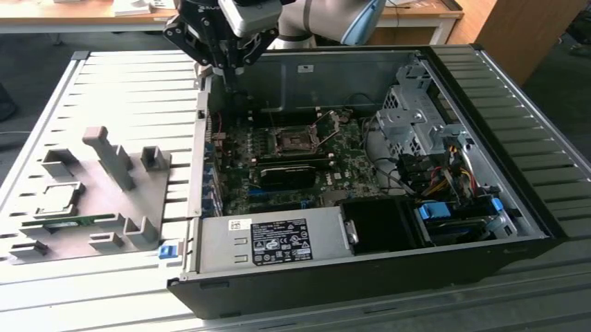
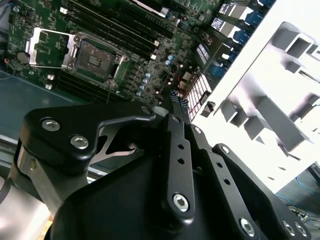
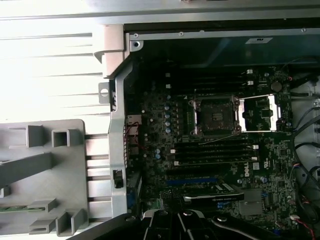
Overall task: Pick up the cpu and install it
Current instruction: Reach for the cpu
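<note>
Both halves of the job remain open, as far as these views let me judge: the cpu (image 1: 58, 200) has been neither lifted nor seated. It lies flat, silvery top up, in its pocket on the grey fixture plate (image 1: 104, 205), which sits on the slatted table (image 1: 120, 90) at the exterior view's left, outside the open computer case (image 1: 369, 287) and well apart from the arm. A narrow green memory stick (image 1: 69, 223) lies just beside it on the same plate. The gripper (image 1: 229, 71) hangs over the case's far corner nearest the plate, above the wall and clear of the board. In the second wrist view its claw (image 2: 175, 97) looks pinched together at the tips with nothing between the ribbed pads, so I read it as closed and empty. On the motherboard the socket (image 1: 293, 143) stands bare. Both wrist views show it dark and unfilled (image 2: 97, 60) (image 3: 215, 116), with its metal load plate (image 2: 47, 47) swung open to one side, so the seat appears ready to receive a chip. Picking the chip off the plate and setting it in the socket are both left undone.
</note>
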`<state>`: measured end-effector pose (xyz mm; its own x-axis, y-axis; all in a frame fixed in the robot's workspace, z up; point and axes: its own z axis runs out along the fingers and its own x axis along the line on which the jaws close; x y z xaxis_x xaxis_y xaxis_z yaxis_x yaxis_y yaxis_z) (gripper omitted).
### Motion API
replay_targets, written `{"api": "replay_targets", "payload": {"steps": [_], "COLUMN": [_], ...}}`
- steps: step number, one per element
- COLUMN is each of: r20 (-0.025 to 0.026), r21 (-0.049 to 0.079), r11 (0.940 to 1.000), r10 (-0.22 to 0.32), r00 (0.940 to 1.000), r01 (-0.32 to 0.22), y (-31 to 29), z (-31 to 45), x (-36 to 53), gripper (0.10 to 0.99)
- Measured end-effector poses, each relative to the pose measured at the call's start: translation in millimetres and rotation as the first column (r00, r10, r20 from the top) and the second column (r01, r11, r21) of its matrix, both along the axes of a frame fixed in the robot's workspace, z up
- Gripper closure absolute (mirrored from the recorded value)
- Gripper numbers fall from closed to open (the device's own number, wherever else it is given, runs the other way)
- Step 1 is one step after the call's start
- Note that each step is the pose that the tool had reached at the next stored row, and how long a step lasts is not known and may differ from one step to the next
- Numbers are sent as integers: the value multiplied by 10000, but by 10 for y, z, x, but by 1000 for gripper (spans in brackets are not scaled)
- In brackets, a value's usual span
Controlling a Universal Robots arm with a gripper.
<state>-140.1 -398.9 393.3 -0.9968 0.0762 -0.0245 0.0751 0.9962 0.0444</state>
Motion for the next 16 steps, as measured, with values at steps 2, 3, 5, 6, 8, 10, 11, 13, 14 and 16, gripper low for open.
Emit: {"api": "replay_targets", "payload": {"steps": [2, 3, 5, 6, 8, 10, 11, 13, 14, 16], "r20": [0, 0, 0, 0, 0, 0, 0, 0, 0, 0], "r21": [0, 0, 0, 0, 0, 0, 0, 0, 0, 0], "r11": [10000, 10000, 10000, 10000, 10000, 10000, 10000, 10000, 10000, 10000], "r10": [0, 0, 0, 0, 0, 0, 0, 0, 0, 0], "r00": [10000, 10000, 10000, 10000, 10000, 10000, 10000, 10000, 10000, 10000], "r01": [0, 0, 0, 0, 0, 0, 0, 0, 0, 0], "y": [0, 0, 0, 0, 0, 0, 0, 0, 0, 0], "z": [0, 0, 0, 0, 0, 0, 0, 0, 0, 0], "x": [-4, -6, -10, -12, -16, -22, -25, -29, -31, -35], "gripper": [980, 980, 980, 980, 980, 980, 980, 980, 980, 980]}}
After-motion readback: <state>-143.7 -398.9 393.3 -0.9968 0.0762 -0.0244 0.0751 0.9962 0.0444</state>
